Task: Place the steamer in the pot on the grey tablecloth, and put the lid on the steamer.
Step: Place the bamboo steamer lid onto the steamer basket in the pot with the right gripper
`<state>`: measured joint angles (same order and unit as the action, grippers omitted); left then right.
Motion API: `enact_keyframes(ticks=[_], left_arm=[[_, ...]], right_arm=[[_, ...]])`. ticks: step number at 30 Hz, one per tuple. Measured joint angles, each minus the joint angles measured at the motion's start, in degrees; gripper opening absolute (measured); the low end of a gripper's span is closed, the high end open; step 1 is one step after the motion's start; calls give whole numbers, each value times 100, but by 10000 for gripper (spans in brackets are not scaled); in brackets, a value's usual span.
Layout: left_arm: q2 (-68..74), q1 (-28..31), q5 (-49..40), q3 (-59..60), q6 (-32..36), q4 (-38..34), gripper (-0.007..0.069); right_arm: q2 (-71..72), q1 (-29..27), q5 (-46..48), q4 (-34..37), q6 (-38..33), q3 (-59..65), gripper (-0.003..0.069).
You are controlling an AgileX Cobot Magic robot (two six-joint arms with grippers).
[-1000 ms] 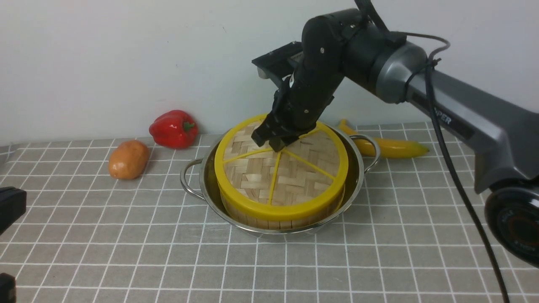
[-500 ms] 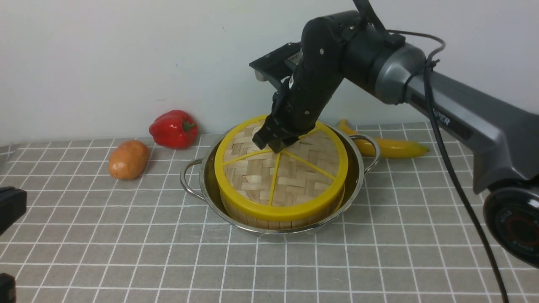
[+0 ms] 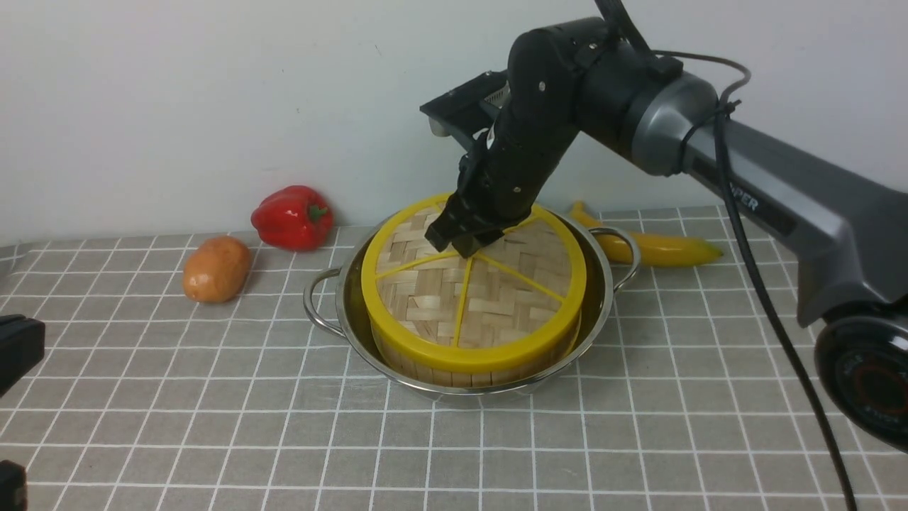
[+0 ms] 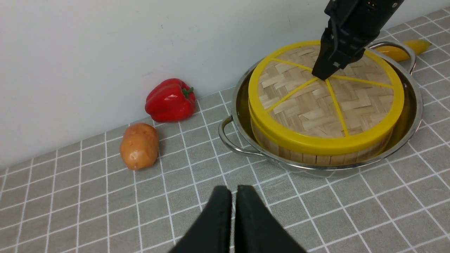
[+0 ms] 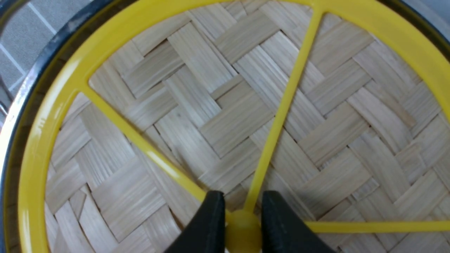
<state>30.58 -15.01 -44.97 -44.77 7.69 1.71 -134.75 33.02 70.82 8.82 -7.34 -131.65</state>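
The steel pot (image 3: 603,301) stands on the grey tablecloth (image 3: 638,440). The bamboo steamer (image 3: 425,365) sits inside it; only its side wall shows. The woven lid (image 3: 489,298) lies flat on top of the steamer. My right gripper (image 3: 461,241) reaches down onto the lid's middle. In the right wrist view it (image 5: 243,211) is shut on the yellow centre knob (image 5: 243,226) of the lid (image 5: 218,116). My left gripper (image 4: 233,191) is shut and empty, above the cloth to the near left of the pot (image 4: 415,116).
A red pepper (image 3: 292,216) and a potato (image 3: 216,268) lie on the cloth to the left of the pot, near the back wall. A banana (image 3: 660,247) lies behind the pot's right handle. Part of my left arm (image 3: 15,348) shows at the left edge.
My right gripper has stayed on the lid's centre. The lid, steamer and pot have not moved.
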Motion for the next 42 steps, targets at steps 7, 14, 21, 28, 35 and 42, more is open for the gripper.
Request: enact_keyframes(ticks=[7,14,21,28,35,42], left_arm=[[0,0,0,0,0,0,11],[0,0,0,0,0,0,11],[0,0,0,0,0,0,11],[0,0,0,0,0,0,11],[0,0,0,0,0,0,11],[0,0,0,0,0,0,11]], right_arm=[[11,-93,5,60,75,-50,147],[11,-130,5,171,87,-50,146],[-15,-130,-40,229,87,-50,146],[-52,-130,-74,274,87,-50,146],[-52,-130,-81,274,87,-50,146],[-63,-130,-80,274,87,-50,146]])
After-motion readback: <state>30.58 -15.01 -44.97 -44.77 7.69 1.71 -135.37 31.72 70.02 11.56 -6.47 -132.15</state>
